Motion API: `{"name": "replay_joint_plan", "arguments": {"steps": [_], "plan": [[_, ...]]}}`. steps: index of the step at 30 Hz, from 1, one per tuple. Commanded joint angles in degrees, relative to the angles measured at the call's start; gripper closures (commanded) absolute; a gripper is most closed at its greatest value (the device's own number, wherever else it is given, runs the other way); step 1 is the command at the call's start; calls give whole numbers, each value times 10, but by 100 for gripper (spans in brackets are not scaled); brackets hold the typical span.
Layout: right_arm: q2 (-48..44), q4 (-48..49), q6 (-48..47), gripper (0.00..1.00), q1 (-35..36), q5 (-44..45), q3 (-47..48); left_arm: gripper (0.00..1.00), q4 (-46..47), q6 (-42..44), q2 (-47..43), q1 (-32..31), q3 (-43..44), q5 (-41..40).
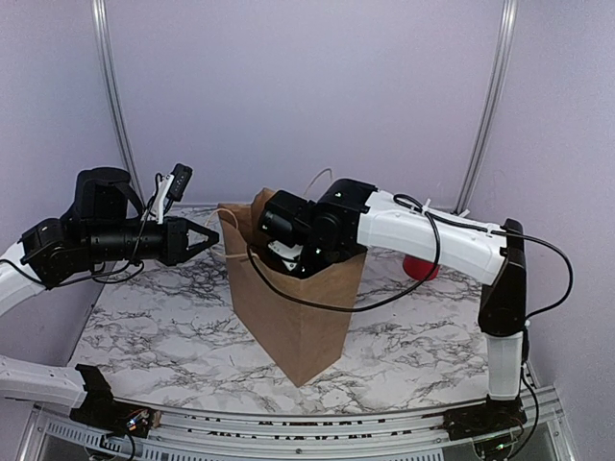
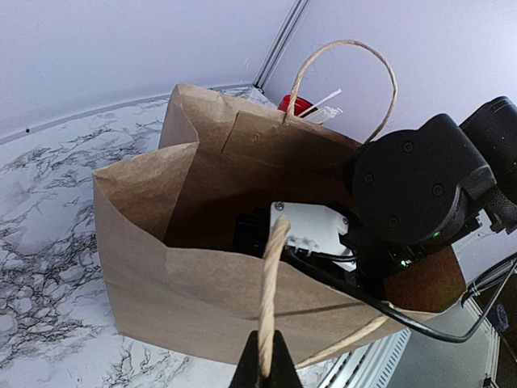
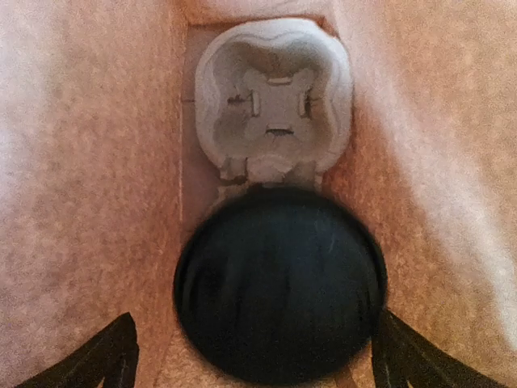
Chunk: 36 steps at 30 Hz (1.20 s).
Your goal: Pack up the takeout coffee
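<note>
while the left claw (image 2: 264,365) is pinched tight on the near twine handle (image 2: 273,267) of the brown paper bag (image 1: 298,317), the right arm (image 1: 423,230) reaches down through the bag's open mouth, so its claw is hidden in the top view. the bag stands upright near the middle of the marble tabletop (image 1: 163,327). the held handle bows loosely from the bag's near wall to the left claw, which hangs off the bag's left side above the tabletop. the far handle (image 2: 349,43) arches free over the opposite rim.

the right wrist view looks straight down on the takeout coffee (image 3: 279,283), which is down inside the bag between its brown walls. its round black lid fills the lower middle of that view, slightly blurred, and the cup body beneath cannot be seen. the lid's far edge overlaps the near end of a white moulded cup holder (image 3: 275,97) lying deeper in the bag. the right claw (image 3: 254,323) is spread wide, one finger (image 3: 109,356) off to each side of the lid. the finger at the view's left shows a clear gap to the lid, but i cannot tell whether the other touches the rim.

behind the bag, a red cup (image 2: 295,105) with white sticks (image 2: 327,103) stands partly hidden by the bag's rim. a black cable (image 1: 317,300) from the right arm drapes across the bag's front.
</note>
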Motion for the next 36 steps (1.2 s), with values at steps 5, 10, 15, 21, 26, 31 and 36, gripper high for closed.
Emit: {"name": "replay_joint_plan", "arguments": {"steps": [5, 10, 15, 21, 26, 31, 36], "plan": [[-7, -19, 4, 2, 4, 20, 49, 100, -13, 5, -1, -1, 22, -14], [-12, -19, 5, 1, 4, 29, 74, 100, -13, 3, 0, -1, 25, -17], [-17, -14, 6, 1, 4, 36, 94, 100, -13, 0, 1, -1, 27, -23], [-31, -6, 7, 1, 5, 49, 108, 100, -14, -4, 1, -1, 28, -35], [-50, 28, 0, 1, 4, 47, 110, 100, -14, -12, 3, -1, 34, -48], [-52, 64, -12, 1, 4, 36, 107, 100, -14, -18, 10, -1, 48, -52], [-53, 113, -25, 1, 3, 17, 83, 100, -11, -25, 14, -1, 61, -52]]}}
